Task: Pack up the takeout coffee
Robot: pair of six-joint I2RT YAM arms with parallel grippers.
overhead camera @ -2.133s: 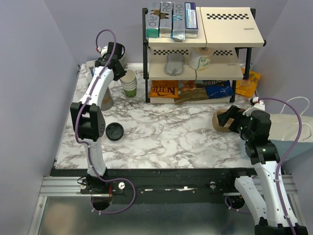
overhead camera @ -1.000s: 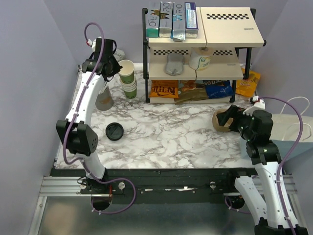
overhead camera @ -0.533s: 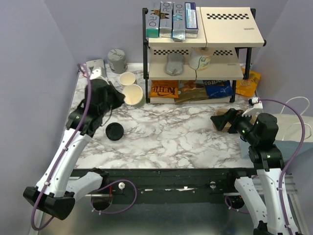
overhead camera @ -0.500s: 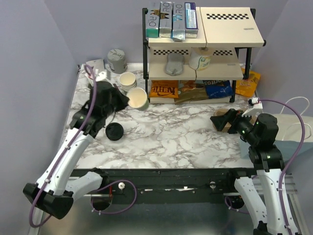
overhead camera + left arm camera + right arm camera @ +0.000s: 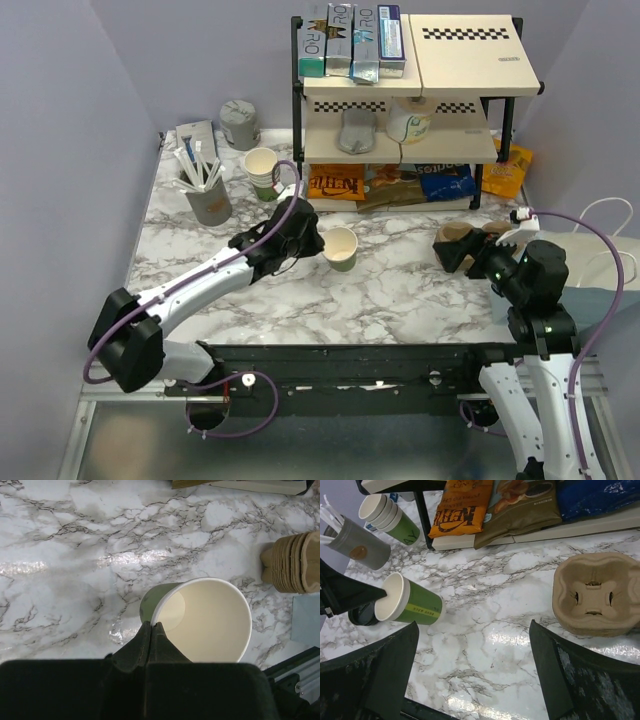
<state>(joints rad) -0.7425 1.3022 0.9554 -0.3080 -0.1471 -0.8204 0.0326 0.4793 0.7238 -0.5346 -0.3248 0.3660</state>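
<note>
Left end effector (image 5: pixel 151 626) is pinched tight on the rim of the lidless paper cup (image 5: pixel 200 620), which is roughly upright over mid-table. Right end effector (image 5: pixel 475 672) gapes wide near the cup carrier (image 5: pixel 592 600). Looks like cup-fetching. Next: let go of it, then lid it with the black lid (image 5: pixel 362 615).

Glossy marble tabletop (image 5: pixel 400 290), matt paper cup (image 5: pixel 341 248)

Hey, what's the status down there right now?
Left claw shut on rim of lidless green paper cup. Right claw open, empty, by cup carrier. Black lid loose on table.
</note>
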